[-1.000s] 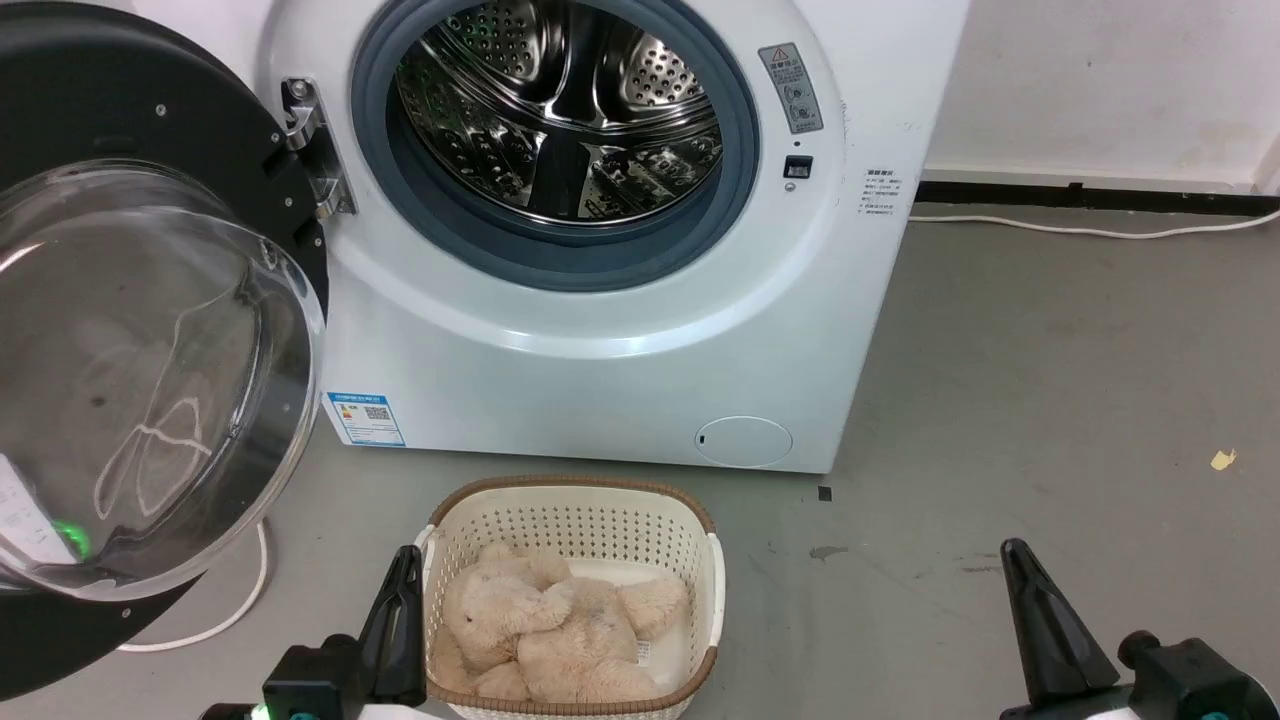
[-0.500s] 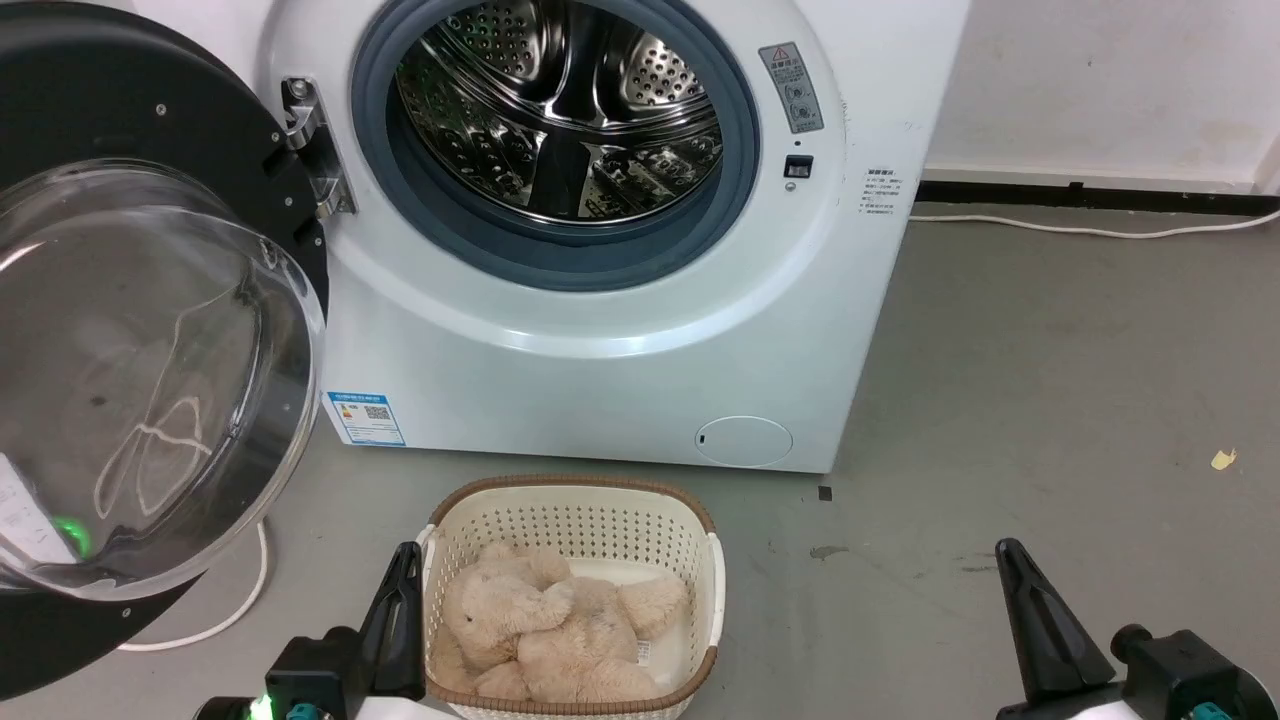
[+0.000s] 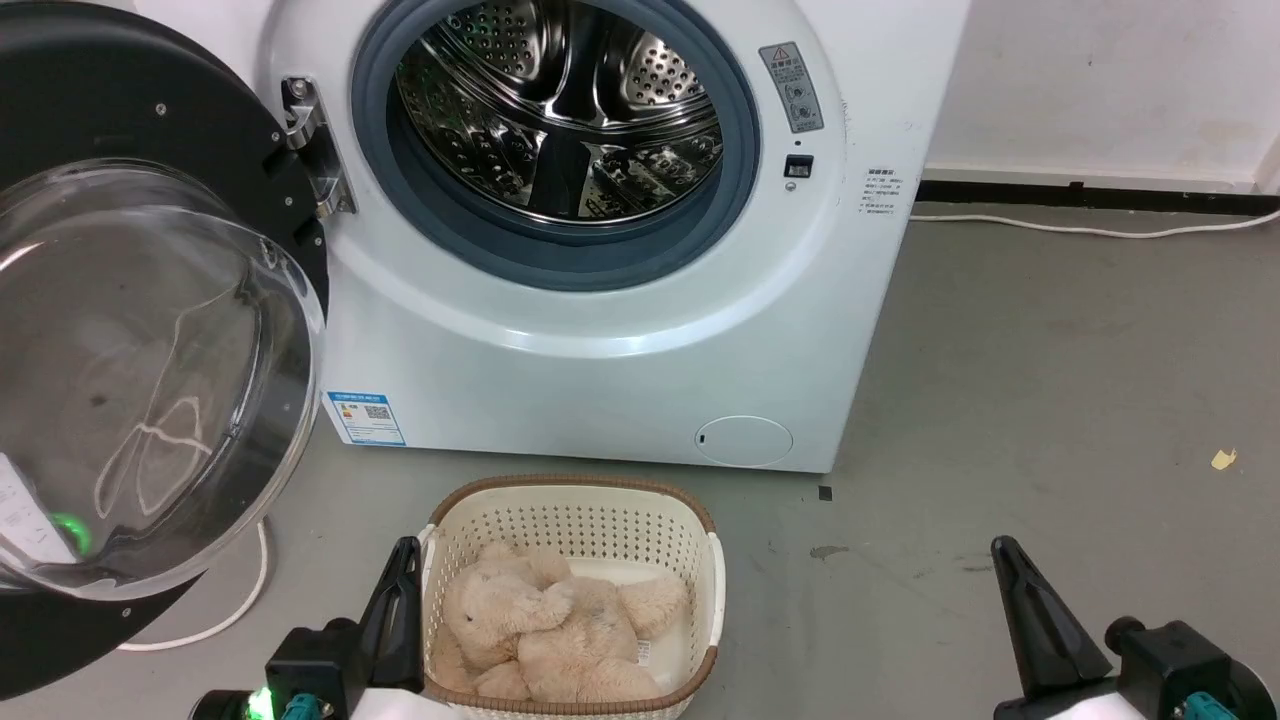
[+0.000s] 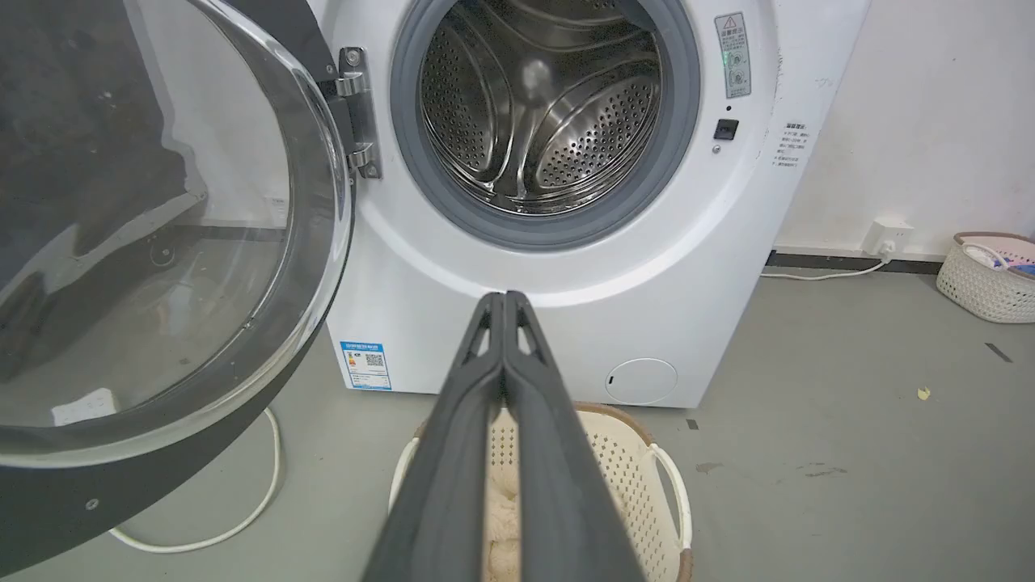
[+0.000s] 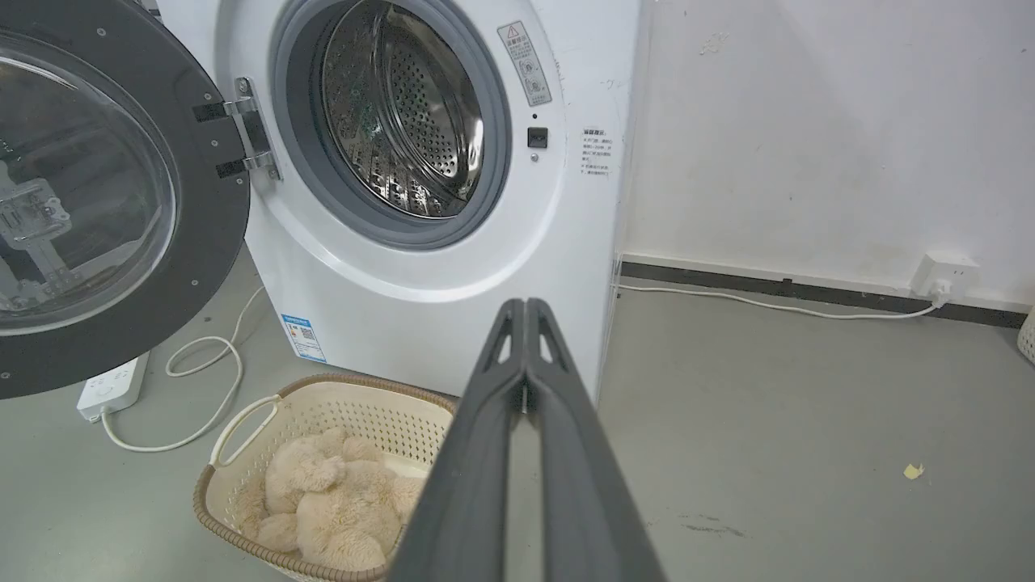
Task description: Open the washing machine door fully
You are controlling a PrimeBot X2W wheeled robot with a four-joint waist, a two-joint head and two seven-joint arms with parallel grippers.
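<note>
Left of the drum [image 3: 560, 110], the washing machine door [image 3: 140, 380] was found swung wide.
From the head view, the left hand [image 3: 405, 560] and right hand [image 3: 1005, 555], both closed and empty, were seen barely shifted since a second before, the door unmoved. From each wrist view, fingers were seen pressed together, well apart from the door; the opening was judged finished.
</note>
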